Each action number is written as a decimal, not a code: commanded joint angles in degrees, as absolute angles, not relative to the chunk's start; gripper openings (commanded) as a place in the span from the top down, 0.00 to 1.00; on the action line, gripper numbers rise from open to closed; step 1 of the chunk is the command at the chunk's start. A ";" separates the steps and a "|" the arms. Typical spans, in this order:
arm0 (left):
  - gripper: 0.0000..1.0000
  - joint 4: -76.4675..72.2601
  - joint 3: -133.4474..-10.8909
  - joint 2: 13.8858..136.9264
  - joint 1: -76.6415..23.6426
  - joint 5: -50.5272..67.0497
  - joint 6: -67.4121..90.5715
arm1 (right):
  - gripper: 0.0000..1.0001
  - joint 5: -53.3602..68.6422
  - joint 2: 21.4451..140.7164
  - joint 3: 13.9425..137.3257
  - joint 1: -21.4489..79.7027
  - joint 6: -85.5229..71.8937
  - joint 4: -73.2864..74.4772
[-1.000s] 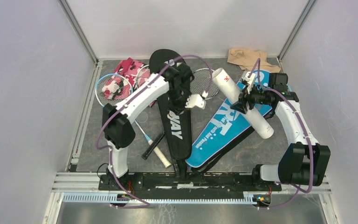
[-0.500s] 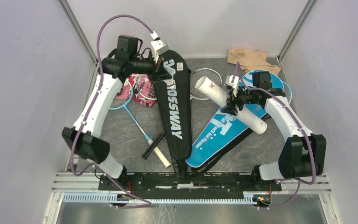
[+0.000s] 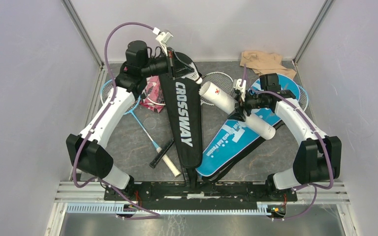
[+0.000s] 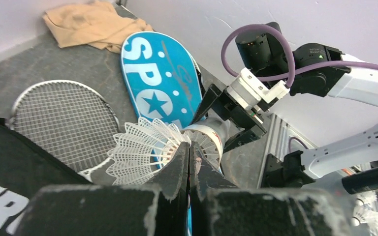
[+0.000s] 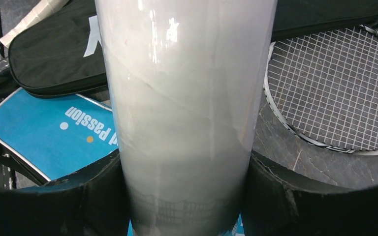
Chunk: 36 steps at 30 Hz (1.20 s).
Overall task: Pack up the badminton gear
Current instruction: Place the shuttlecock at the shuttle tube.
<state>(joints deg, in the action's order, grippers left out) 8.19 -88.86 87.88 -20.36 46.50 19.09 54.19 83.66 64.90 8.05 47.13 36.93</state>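
1. Rackets: at least four can be made out, among them the blue-shafted racket (image 3: 170,164) and the white-framed racket (image 3: 219,81). One more black handle (image 3: 161,153) lies on the bench (image 3: 128,147). Its head cannot be traced, so a fifth racket is uncertain.
2. Shuttlecocks: at least three, the shuttlecock (image 4: 142,150) and at least two more at the lower right corner of the left wrist view.
3. Tubes: one white tube (image 3: 221,98).
4. Racket covers: two, the black CROSSWAY cover (image 3: 184,123) and the blue SPORT cover (image 3: 229,140).
5. Cloths: two, the pink camouflage cloth (image 3: 152,96) and the beige cloth (image 3: 263,61).
6. Arms: two, each with one claw, the left claw (image 3: 187,73) and the right claw (image 3: 244,105).
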 commanded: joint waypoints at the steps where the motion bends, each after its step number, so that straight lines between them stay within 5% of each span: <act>1: 0.98 1.72 -86.56 88.13 -22.73 44.91 25.50 | 0.91 58.09 83.02 67.49 8.79 45.34 33.96; 19: 0.97 -3.23 -78.18 88.50 -29.49 44.22 24.92 | 0.91 59.65 81.59 66.32 9.15 41.44 31.20; 27: 0.55 -5.76 -78.11 89.24 -29.05 52.88 24.00 | 0.91 57.74 80.53 65.11 9.09 42.04 31.22; 36: 0.45 7.84 -84.17 86.14 -27.08 52.46 11.60 | 0.91 55.60 80.66 65.13 9.05 44.32 32.88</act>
